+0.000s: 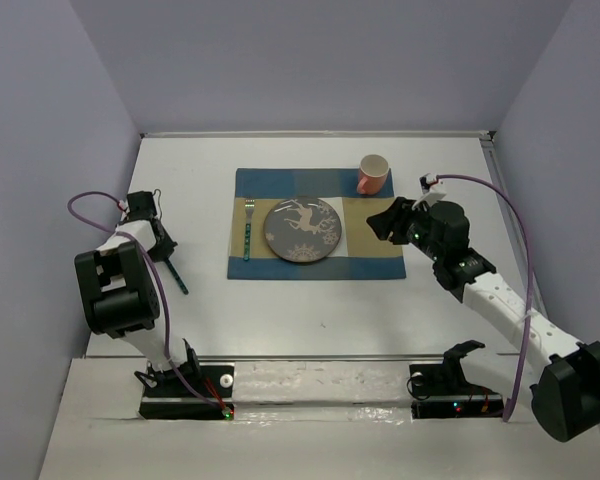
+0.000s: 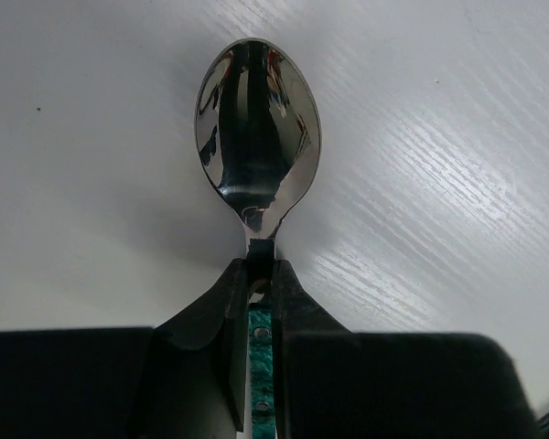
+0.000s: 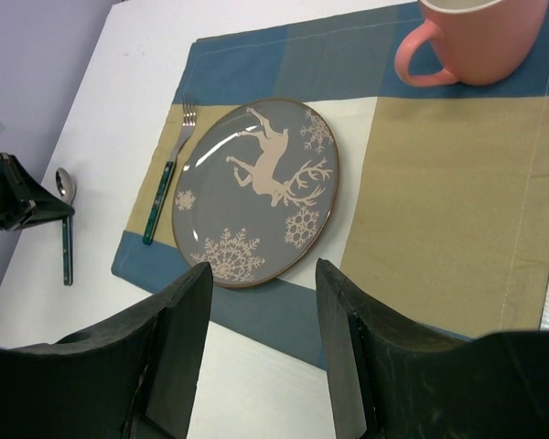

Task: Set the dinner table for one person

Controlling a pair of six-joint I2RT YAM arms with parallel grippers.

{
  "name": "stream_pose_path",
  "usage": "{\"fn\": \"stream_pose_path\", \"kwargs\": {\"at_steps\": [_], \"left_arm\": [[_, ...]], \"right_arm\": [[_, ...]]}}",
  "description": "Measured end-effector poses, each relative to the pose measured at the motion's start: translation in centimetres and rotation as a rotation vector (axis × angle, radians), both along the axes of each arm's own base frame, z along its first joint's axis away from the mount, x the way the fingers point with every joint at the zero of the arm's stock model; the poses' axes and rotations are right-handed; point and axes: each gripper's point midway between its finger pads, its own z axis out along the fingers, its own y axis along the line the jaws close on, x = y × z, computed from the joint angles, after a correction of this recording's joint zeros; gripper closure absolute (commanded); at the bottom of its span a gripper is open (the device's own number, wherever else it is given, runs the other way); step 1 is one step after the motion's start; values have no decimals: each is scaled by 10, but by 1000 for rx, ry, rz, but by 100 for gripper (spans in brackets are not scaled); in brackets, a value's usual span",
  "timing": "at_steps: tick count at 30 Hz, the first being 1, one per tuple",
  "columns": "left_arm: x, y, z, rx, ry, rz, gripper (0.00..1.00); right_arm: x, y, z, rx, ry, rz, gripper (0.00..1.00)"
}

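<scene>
On the white dinner table (image 1: 310, 310) the checked placemat (image 1: 375, 262) already holds deer plate (image 1: 302, 230), pink mug (image 1: 373, 175) and fork (image 1: 248, 232). Left of the mat, the left gripper (image 2: 260, 267) clenches the green-handled spoon (image 2: 258, 137), yet to be placed; the right gripper (image 3: 263, 273) hangs released, empty.

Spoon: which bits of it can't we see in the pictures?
Left wrist view: most of the spoon handle, hidden by the left end effector.
Top view: the spoon's bowl, hidden beneath that end effector.
Right wrist view: the spoon's neck, covered by the end effector's tip.
</scene>
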Motion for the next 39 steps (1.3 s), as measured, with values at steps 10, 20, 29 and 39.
{"fn": "stream_pose_path", "kwargs": {"at_steps": [10, 20, 29, 39], "left_arm": [[10, -29, 37, 5, -94, -74, 100], [66, -291, 151, -145, -427, -571, 100], [99, -446, 115, -263, -405, -693, 100], [119, -492, 76, -313, -365, -665, 100]], "right_arm": [[2, 1, -5, -5, 12, 0, 46], [-8, -35, 34, 10, -141, -159, 47], [-4, -59, 36, -27, -170, -289, 47], [3, -59, 16, -60, -116, -298, 48]]}}
